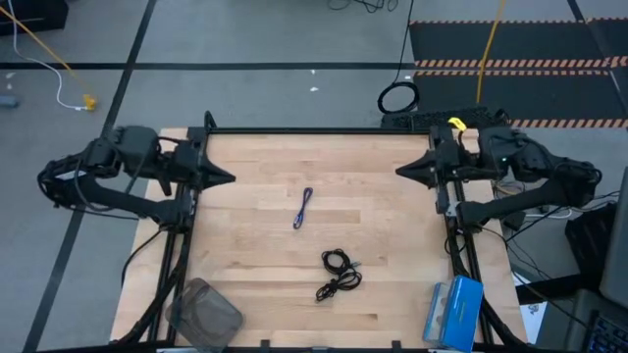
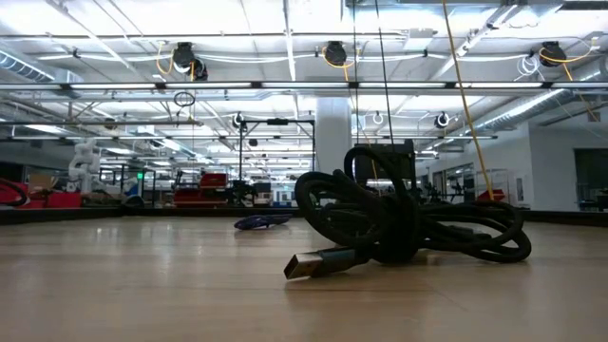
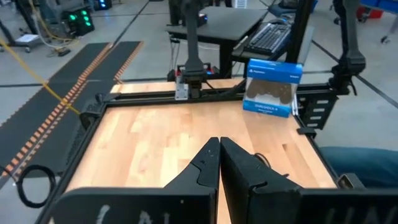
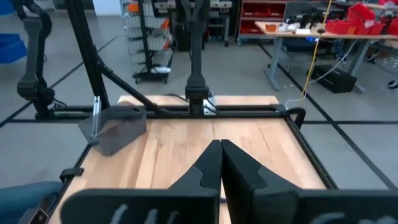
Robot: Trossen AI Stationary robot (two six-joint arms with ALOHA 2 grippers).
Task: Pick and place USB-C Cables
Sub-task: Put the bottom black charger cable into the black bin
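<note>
One black USB-C cable lies in loose loops on the wooden table near its near edge; in the low view it shows as a black heap (image 2: pixel 408 223) with a plug lying on the wood. The short purple-blue cable (image 1: pixel 303 208) (image 2: pixel 261 221) lies folded at the table's middle. My left gripper (image 1: pixel 228 177) (image 3: pixel 219 148) hovers shut at the table's left edge. My right gripper (image 1: pixel 402 171) (image 4: pixel 220 148) hovers shut at the right edge. Both are far from the cables.
A grey pouch-like container (image 1: pixel 204 312) (image 4: pixel 117 126) sits at the near left corner. A blue box (image 1: pixel 453 312) (image 3: pixel 272 87) stands at the near right corner. A black frame rail (image 1: pixel 324 130) borders the table. A thick black cable coil (image 1: pixel 397 98) and a yellow cord (image 1: pixel 488 54) lie on the floor beyond.
</note>
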